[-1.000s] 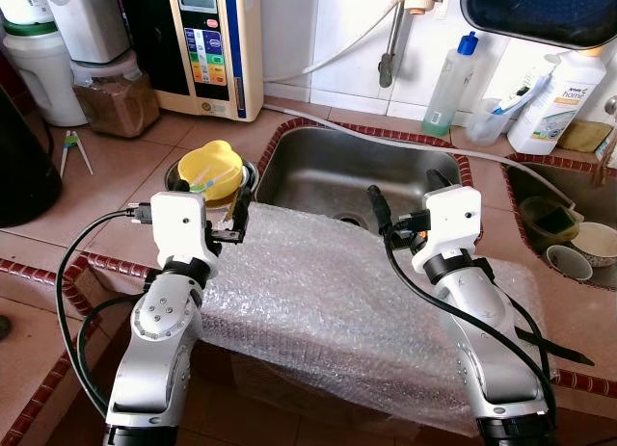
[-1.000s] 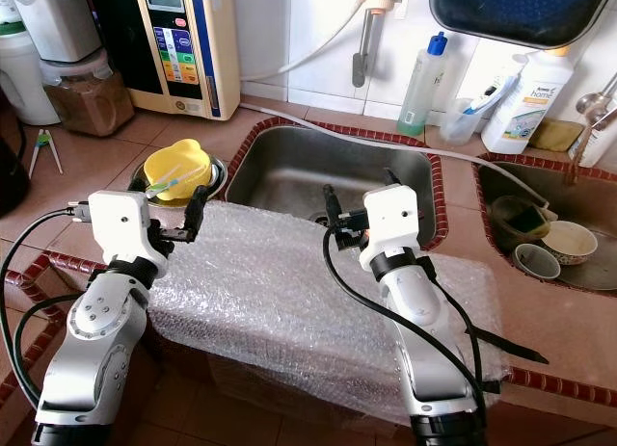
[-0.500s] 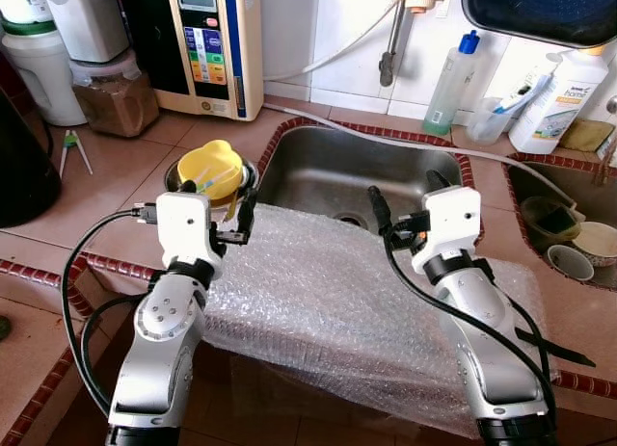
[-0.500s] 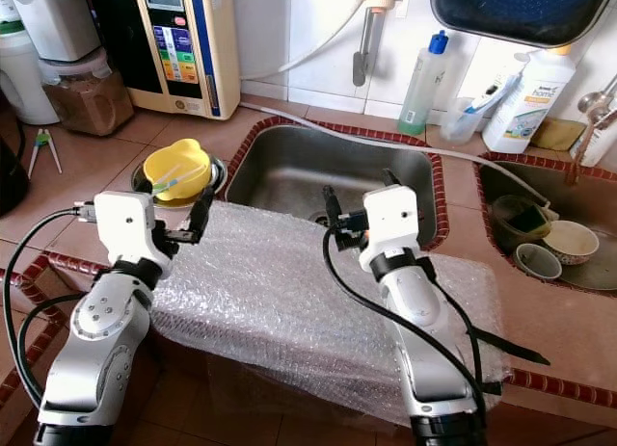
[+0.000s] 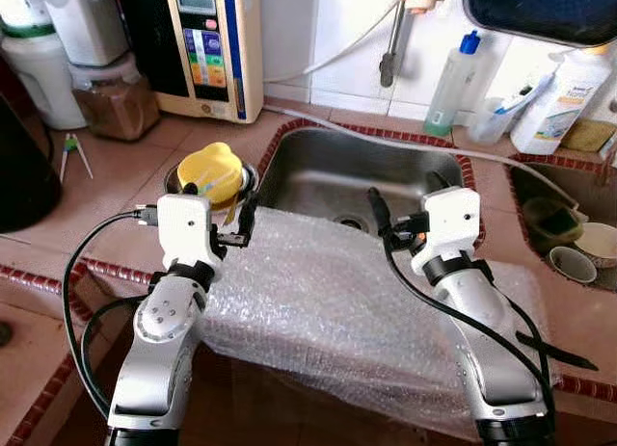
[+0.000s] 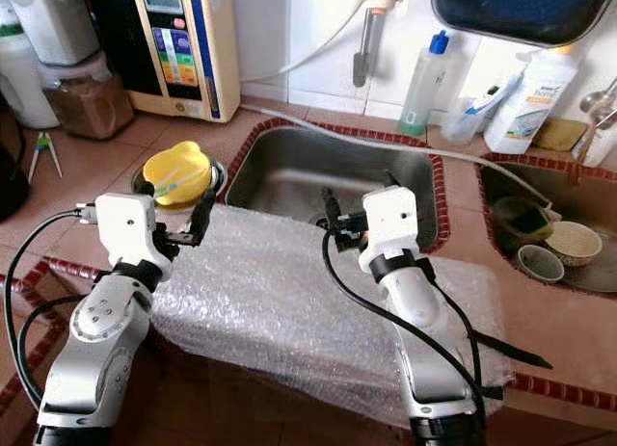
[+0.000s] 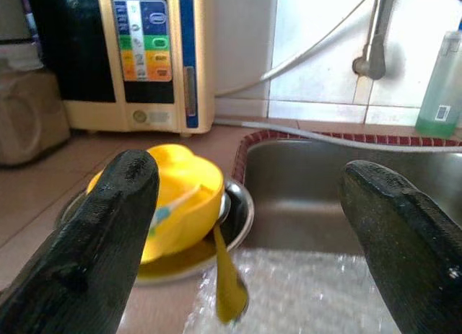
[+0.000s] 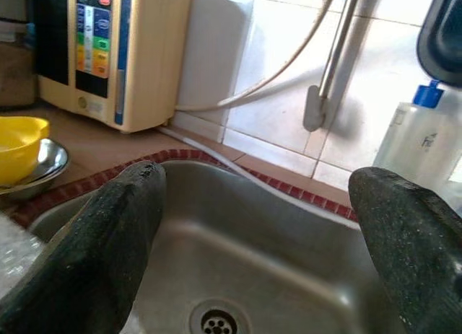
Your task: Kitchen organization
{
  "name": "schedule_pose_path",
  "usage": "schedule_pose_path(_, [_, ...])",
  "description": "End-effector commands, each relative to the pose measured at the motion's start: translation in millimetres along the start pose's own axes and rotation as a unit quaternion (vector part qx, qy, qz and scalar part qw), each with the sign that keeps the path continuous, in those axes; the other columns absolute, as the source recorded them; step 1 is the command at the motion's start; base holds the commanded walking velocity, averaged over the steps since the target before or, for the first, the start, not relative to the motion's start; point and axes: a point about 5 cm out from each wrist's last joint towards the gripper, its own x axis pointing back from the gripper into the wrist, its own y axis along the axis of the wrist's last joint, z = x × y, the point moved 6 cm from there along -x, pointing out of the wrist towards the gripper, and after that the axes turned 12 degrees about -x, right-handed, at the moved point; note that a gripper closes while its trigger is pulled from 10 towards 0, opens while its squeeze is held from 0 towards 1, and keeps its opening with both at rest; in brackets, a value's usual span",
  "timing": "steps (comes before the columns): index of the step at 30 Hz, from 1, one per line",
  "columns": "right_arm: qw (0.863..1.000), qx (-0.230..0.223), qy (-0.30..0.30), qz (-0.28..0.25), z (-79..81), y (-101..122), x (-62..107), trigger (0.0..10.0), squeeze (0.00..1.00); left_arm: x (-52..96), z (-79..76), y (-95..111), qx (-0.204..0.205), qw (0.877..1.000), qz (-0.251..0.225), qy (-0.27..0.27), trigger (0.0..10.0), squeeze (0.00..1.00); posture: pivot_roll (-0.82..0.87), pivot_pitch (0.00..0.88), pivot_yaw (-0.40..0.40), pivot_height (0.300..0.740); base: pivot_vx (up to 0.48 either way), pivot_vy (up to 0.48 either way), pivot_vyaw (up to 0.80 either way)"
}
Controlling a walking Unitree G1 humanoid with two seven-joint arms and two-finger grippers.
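Note:
A yellow plastic bowl (image 5: 214, 172) rests in a steel bowl (image 7: 237, 213) on the tiled counter, left of the steel sink (image 5: 333, 178). A yellowish utensil handle (image 7: 228, 285) hangs over the steel bowl's rim. A sheet of bubble wrap (image 5: 328, 292) covers the counter's front edge before the sink. My left gripper (image 5: 217, 197) hovers open over the wrap's left corner, just short of the yellow bowl. Over the wrap's far edge my right gripper (image 5: 403, 194) is open too, pointing into the sink (image 8: 253, 240). Neither holds anything.
A beige water machine (image 5: 214, 41) stands against the wall behind the bowl. Soap bottles (image 5: 451, 85) and a white detergent bottle (image 5: 554, 99) line the back right. A second basin (image 5: 540, 181) at right holds dishes. A jar (image 5: 116, 99) and a dark appliance (image 5: 24, 167) sit left.
My left gripper has edged slightly right, toward the yellow bowl. The right arm is as before. The view has shifted a little.

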Motion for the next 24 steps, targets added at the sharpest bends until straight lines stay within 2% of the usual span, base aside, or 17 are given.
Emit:
schedule_pose_path(1, [1.0, 0.003, -0.007, -0.01, -3.0, 6.1, 0.9, 10.0, 0.0, 0.2, -1.4, 2.8, 0.001, 1.0, -0.003, -0.004, 10.0, 0.0, -0.04, 0.046, -0.021, 0.74, 0.379, 0.0, 0.0])
schedule_pose_path(13, [1.0, 0.003, -0.009, -0.009, -3.7, 5.0, 1.8, 10.0, 0.0, 0.3, -1.9, 1.6, 0.001, 1.0, -0.001, -0.005, 10.0, 0.0, -0.04, 0.046, -0.017, 0.74, 0.386, 0.0, 0.0])
schedule_pose_path(16, [1.0, 0.003, -0.01, -0.008, -3.9, 4.3, 2.2, 10.0, 0.0, 0.7, -2.2, 4.5, 0.011, 1.0, -0.01, -0.003, 10.0, 0.0, -0.04, 0.046, -0.017, 0.74, 0.0, 0.0, 0.0])
schedule_pose_path(24, [1.0, 0.003, -0.009, -0.004, -4.3, 1.6, 3.5, 10.0, 0.0, 2.4, 0.5, 3.3, -0.001, 1.0, -0.004, 0.007, 10.0, 0.0, -0.03, 0.046, -0.017, 0.74, 0.0, 0.0, 0.0])
